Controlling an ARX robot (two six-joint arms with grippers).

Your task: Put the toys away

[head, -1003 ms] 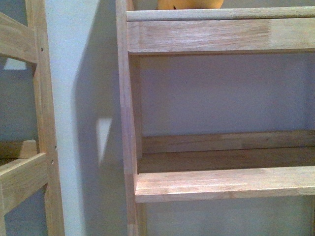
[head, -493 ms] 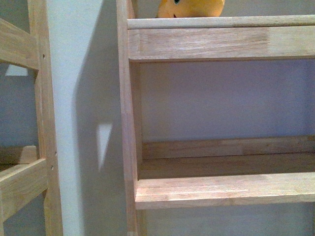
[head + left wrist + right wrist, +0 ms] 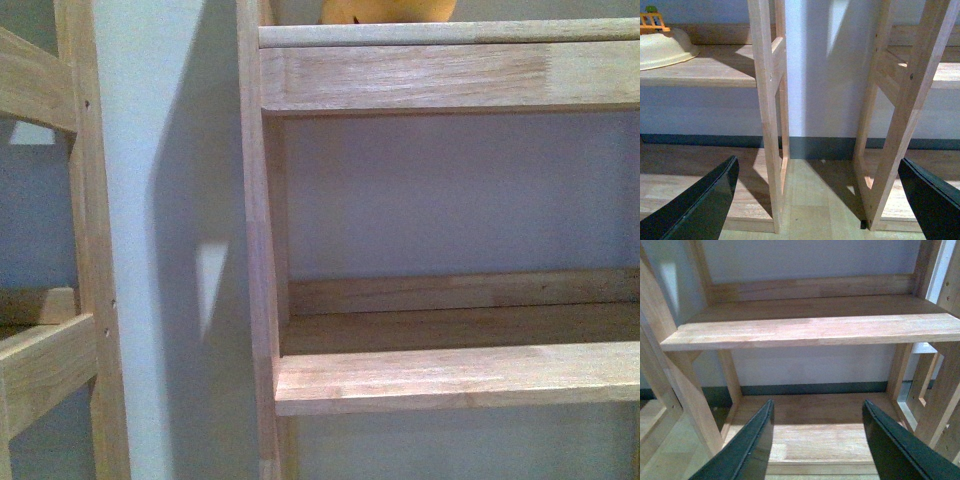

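Pale wall (image 3: 170, 120) behind wooden shelves (image 3: 450, 375), seen close. Left gripper (image 3: 817, 200) spread wide, empty, facing two shelf posts. Right gripper (image 3: 815, 440) parted, empty, below a bare board. Plush toy (image 3: 385, 10) barely showing at 12 o'clock on the top shelf, mostly cut off. Probably light, soft, squashy; best pinched across the rounded body.
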